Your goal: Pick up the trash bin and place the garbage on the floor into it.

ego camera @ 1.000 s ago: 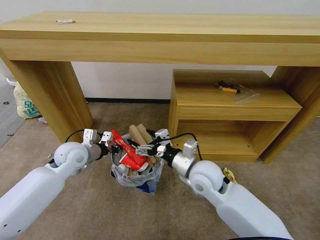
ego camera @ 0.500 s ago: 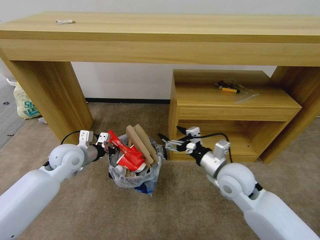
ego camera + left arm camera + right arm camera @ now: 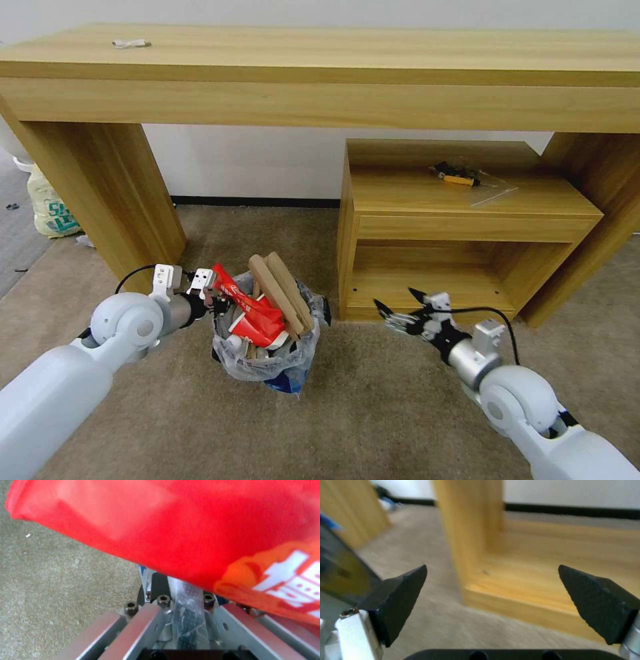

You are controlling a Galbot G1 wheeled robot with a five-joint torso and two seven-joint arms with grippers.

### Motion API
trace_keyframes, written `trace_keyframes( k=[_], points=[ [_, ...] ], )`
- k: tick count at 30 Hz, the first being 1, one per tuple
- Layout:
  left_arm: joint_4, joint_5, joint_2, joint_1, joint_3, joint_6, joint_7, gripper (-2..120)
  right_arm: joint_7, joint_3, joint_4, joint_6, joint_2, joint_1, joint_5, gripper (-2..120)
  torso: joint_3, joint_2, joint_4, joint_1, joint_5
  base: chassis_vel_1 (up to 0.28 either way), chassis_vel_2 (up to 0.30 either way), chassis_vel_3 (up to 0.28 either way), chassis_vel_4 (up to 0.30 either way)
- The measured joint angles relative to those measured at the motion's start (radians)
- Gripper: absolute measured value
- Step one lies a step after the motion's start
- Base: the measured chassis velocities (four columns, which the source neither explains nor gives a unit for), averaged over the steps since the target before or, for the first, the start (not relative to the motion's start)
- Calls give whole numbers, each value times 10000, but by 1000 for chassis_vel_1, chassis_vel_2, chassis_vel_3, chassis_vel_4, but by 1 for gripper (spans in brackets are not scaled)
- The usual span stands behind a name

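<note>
The red wrapper (image 3: pixel 250 313) hides the left gripper's (image 3: pixel 217 303) fingertips at the bin (image 3: pixel 260 357) rim. The bin's lower contents are buried.

Both arms: smooth white shells, round white elbow housings, then a silver-grey metal wrist cylinder. A thin black cable loops over each wrist to a small white bracketed block.

Left gripper (image 3: pixel 215 301): white brackets with dark holes; its wrist view shows bare aluminium rails and three dark socket-head screws.

Right gripper (image 3: pixel 400 308): silver linkage, with black, wedge-shaped, finely textured fingertips (image 3: pixel 398 597) on white and metal mounts.
</note>
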Motion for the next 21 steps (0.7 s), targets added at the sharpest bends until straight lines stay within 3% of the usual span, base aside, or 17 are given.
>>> trace_keyframes(
  k=[6,10,21],
  points=[
    [-26,87,24,104,-58,0,72,0,-244,508,-1049,341,-79,-201,-154,100,0,0,0,1,1,0,0,0,0],
    [-41,129,24,124,-59,0,97,0,-499,728,-2429,569,-58,-18,-172,100,1,0,0,1,2,0,0,0,0],
    [-169,125,72,174,-54,1,51,0,-1130,291,-5539,1135,-58,1314,-68,100,1,0,2,1,1,0,0,0,0]
  ],
)
